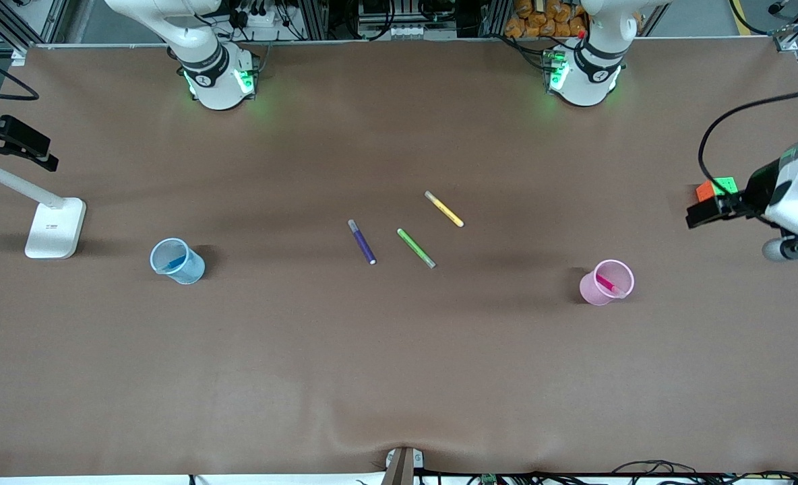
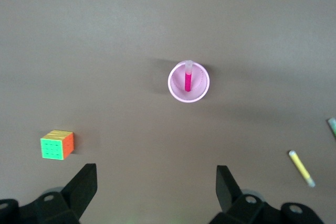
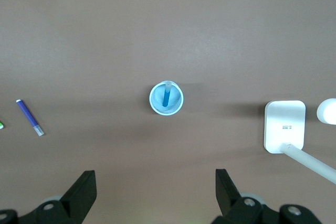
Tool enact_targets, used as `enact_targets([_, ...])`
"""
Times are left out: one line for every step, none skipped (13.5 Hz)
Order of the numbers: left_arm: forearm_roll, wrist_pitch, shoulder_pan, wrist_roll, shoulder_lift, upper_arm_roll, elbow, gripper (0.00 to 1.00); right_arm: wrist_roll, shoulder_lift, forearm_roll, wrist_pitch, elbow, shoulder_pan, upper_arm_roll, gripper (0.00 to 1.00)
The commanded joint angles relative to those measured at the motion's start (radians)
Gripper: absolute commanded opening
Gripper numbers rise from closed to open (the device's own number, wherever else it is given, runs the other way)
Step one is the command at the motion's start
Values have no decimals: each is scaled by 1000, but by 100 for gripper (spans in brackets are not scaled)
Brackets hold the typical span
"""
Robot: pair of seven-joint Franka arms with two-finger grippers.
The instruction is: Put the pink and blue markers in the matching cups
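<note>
The pale pink cup [image 1: 591,288] stands toward the left arm's end of the table with the pink marker [image 1: 608,283] leaning inside it. The pale blue cup [image 1: 194,270] stands toward the right arm's end with the blue marker [image 1: 172,263] inside it. In the left wrist view the pink cup [image 2: 172,83] and its marker [image 2: 188,80] lie well below my left gripper [image 2: 156,182], which is open and empty. In the right wrist view the blue cup [image 3: 153,98] and its marker [image 3: 166,97] lie well below my right gripper [image 3: 156,184], which is open and empty.
A dark purple pen [image 1: 362,242], a green pen [image 1: 416,248] and a yellow pen [image 1: 444,209] lie mid-table between the cups. A colour cube [image 1: 716,187] sits near the left arm's end. A white stand base [image 1: 54,229] sits near the blue cup.
</note>
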Motion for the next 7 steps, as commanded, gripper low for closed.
enact_targets([-22,-38,37,81,-57,-5,-11,100,-6,-11,1,9,-16,-7,3,100])
enact_targets([-22,-67,37,98,-79,-5,-15,100,-6,-11,1,9,-16,-6,3,100])
enact_targets([-22,-84,37,106,-91,-5,-15,100,-6,-11,1,9,-16,-6,3,100])
enact_targets([-30,-96,37,108,-111,-4,-23,100,-6,-11,1,9,-16,-6,3,100])
enact_targets([-48,-96,37,111,-138,3,-44,100,-6,-8,1,11,-14,-6,3,100])
enact_targets([-66,-96,34,115,-169,12,-72,100,-6,-6,1,14,-14,-7,3,100])
enact_targets([-77,-95,23,117,-195,32,-96,100,-6,-6,1,17,-14,-6,3,100])
